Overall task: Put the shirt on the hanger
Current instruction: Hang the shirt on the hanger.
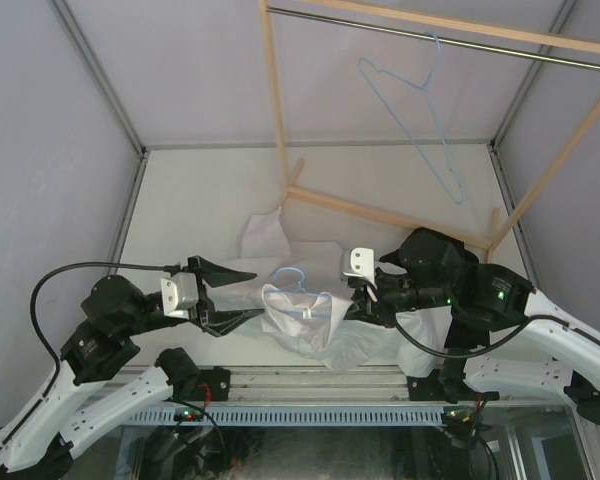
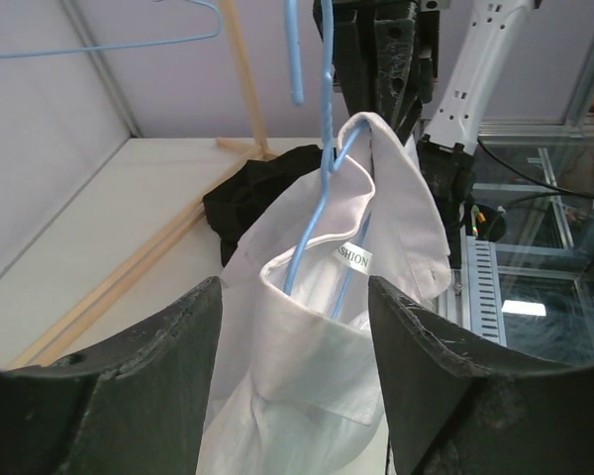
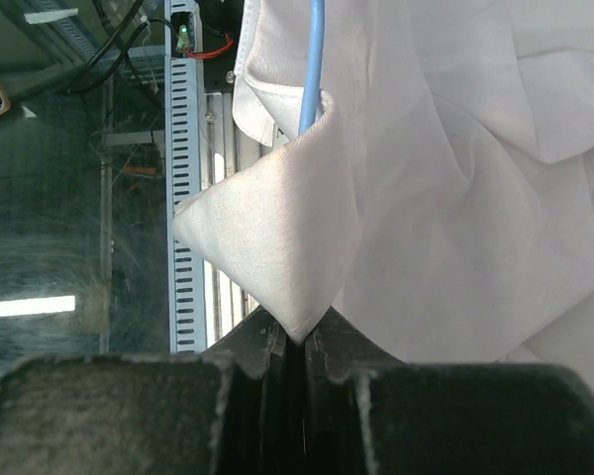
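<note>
Note shirt (image 1: 305,325) draped on blue hanger (image 2: 325,99), hanging between the two claws above the near part of the table (image 1: 200,200), with loose cloth trailing onto the tabletop. Note right claw (image 3: 297,341) pressed together on a pointed fold of shirt cloth right beside the hanger wire; cannot tell about wire caught in that pinch or not. Note left claw (image 1: 248,293) spread wide, just beside the collar, gripping nothing. Judge step in hand as seating the shoulder on the left claw's side over the hanger arm. To do well: bring left claw in level with the collar edge and take cloth only, clear of the wire. Draw outward and down along the hanger arm, slowly, against slipping and bunching of thin cloth. Hold right pinch firm meanwhile, to prevent tilting of the hanger. Keep clear of black garment (image 2: 247,203) lying behind on the table.
</note>
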`<act>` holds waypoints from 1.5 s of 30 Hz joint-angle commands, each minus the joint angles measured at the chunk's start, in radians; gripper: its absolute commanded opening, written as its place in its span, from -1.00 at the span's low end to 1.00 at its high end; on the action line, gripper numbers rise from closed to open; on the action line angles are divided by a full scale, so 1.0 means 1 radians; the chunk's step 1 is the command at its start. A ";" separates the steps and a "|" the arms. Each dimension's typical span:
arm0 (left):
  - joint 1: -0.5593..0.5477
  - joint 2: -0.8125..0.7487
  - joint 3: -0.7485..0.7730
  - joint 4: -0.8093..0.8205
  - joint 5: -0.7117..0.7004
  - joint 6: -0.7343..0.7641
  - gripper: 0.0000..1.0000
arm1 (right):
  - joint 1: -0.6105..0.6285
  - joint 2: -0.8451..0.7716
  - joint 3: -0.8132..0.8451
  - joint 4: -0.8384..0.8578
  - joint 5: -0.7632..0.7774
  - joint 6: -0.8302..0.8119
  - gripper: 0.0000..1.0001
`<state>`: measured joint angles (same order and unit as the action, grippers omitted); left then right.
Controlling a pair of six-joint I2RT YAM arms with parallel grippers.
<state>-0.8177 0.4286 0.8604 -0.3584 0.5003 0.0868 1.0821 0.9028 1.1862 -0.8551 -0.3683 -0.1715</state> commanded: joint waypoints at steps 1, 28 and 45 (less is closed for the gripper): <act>0.002 0.012 -0.030 0.065 0.078 -0.018 0.26 | -0.001 -0.004 0.009 0.081 -0.027 0.006 -1.00; 0.002 -0.001 -0.066 0.074 0.116 -0.008 -0.66 | 0.016 -0.018 0.003 0.060 -0.057 -0.020 -1.00; 0.002 -0.030 -0.064 0.078 0.030 -0.022 -0.99 | 0.015 -0.034 -0.033 0.071 0.000 -0.009 -1.00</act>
<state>-0.8177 0.4191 0.8040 -0.3164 0.5777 0.0860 1.0946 0.8890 1.1614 -0.8379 -0.3977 -0.1795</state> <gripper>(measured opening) 0.016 0.021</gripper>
